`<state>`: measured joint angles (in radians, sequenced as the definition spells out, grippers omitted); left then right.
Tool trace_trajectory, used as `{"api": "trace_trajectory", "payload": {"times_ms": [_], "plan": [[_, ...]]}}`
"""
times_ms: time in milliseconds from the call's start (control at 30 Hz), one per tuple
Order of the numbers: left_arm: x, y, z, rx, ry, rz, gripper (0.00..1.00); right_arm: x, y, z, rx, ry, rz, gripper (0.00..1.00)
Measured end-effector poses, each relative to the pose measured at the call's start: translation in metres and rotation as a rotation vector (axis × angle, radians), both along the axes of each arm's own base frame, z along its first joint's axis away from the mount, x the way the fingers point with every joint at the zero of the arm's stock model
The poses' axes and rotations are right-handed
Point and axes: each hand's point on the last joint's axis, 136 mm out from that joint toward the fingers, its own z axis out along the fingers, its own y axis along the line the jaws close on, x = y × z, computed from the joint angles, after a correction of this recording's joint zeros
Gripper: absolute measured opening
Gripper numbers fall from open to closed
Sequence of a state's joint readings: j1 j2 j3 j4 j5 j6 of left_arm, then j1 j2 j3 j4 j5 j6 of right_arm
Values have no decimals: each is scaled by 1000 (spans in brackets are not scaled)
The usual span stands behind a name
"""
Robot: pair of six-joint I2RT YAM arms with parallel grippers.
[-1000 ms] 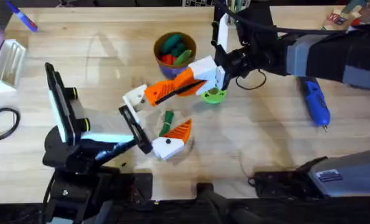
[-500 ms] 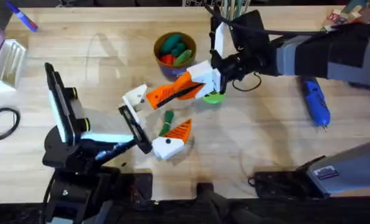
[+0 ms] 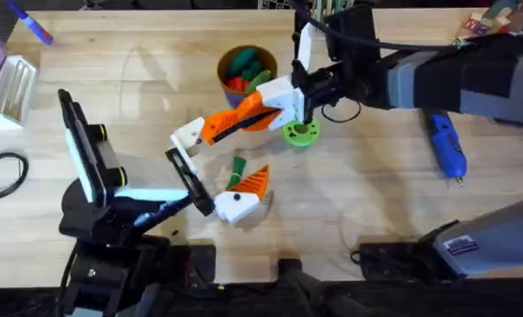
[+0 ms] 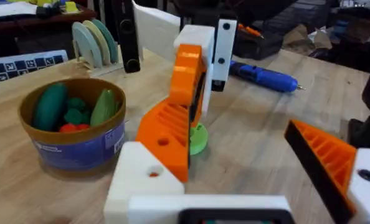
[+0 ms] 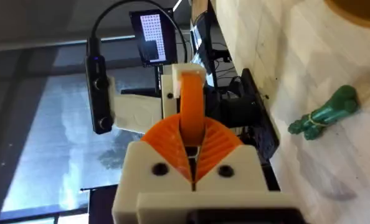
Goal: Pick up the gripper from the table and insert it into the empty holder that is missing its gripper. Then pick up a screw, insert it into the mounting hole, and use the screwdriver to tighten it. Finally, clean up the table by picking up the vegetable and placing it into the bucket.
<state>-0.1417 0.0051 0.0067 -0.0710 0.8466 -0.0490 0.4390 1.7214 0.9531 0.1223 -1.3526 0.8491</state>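
The table's point(image 3: 376, 194) right centre lies open. The bucket point(image 3: 244, 75), green disc point(image 3: 300, 133), vegetable point(image 3: 237, 169) and both white-and-orange jaw sets crowd the middle. The screwdriver point(image 3: 446, 147) lies at the right.

Table point(image 3: 138, 97) pale wood (matt); gripper point(image 4: 172, 127) ribbed plastic.
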Motion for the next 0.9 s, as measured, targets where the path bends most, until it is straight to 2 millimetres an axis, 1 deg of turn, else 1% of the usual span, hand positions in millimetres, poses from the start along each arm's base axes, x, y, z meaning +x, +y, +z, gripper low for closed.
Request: {"api": "trace_trajectory", "payload": {"times_ms": [200,400,567,900], "plan": [[4,3,0,-5,10,26,985,-5,14,-7,-41,-21,-8,8],[12,10,0,-7,13,83,985,2,26,-6,-51,-101,-42,8],[15,12,0,-6,13,107,985,5,30,-6,-61,-113,-63,8],[20,17,1,4,-3,142,986,6,37,4,-20,-154,-58,8]]}}
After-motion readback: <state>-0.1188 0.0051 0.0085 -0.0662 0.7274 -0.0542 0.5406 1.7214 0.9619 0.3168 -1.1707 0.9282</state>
